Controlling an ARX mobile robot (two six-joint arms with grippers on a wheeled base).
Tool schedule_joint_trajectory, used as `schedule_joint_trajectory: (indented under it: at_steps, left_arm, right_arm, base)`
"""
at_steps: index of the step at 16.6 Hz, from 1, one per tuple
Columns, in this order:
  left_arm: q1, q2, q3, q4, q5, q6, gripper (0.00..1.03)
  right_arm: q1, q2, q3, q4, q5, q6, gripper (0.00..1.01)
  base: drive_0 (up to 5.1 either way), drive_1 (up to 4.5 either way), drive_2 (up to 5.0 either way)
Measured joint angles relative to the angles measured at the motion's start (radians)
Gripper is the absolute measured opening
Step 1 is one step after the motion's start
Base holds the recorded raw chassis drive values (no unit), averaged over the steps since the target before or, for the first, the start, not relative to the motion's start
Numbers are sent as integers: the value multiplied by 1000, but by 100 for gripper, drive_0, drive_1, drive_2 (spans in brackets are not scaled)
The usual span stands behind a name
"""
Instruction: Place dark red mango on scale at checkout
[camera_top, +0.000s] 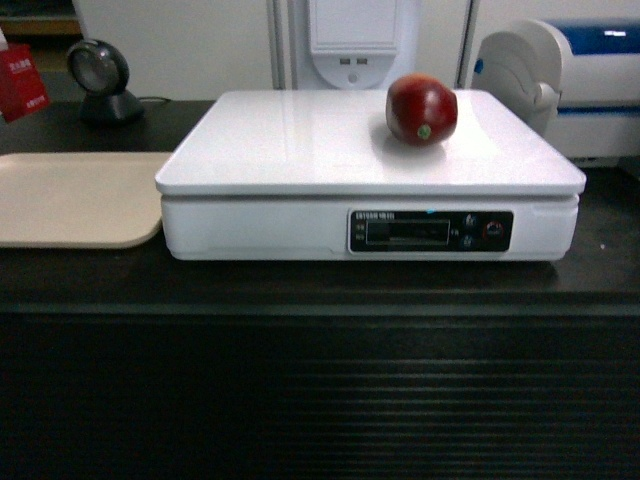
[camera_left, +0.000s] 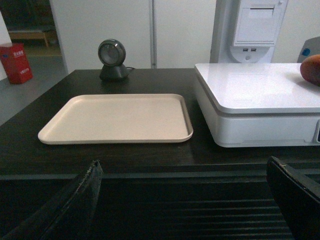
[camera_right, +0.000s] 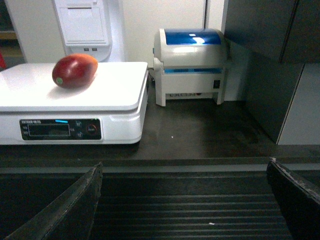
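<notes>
A pale wall (camera_left: 125, 30) fills the top of the left wrist view. Grey floor (camera_left: 35, 95) and a red box (camera_left: 17, 62) lie at upper left. Dark grey panels (camera_right: 270, 60) stand at the right of the right wrist view.

The dark black-brown checkout counter (camera_top: 320, 290) with its ribbed front is carrying the large white flat-topped scale (camera_top: 300, 150), with a flat beige rectangular tray (camera_top: 70, 195) lying just left, a round dark scanner (camera_top: 100, 80) standing behind, and a white-and-blue printer (camera_right: 192, 65) sitting right.
</notes>
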Motion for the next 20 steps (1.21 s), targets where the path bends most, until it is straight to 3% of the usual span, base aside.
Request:
schedule_joint_trajectory:
  at_steps: [20]
  left_arm:
    - [0,0,0,-4,0,3,98]
  right_arm:
    - [0,0,0,-2,-1,0,98]
  base:
    - [0,0,0]
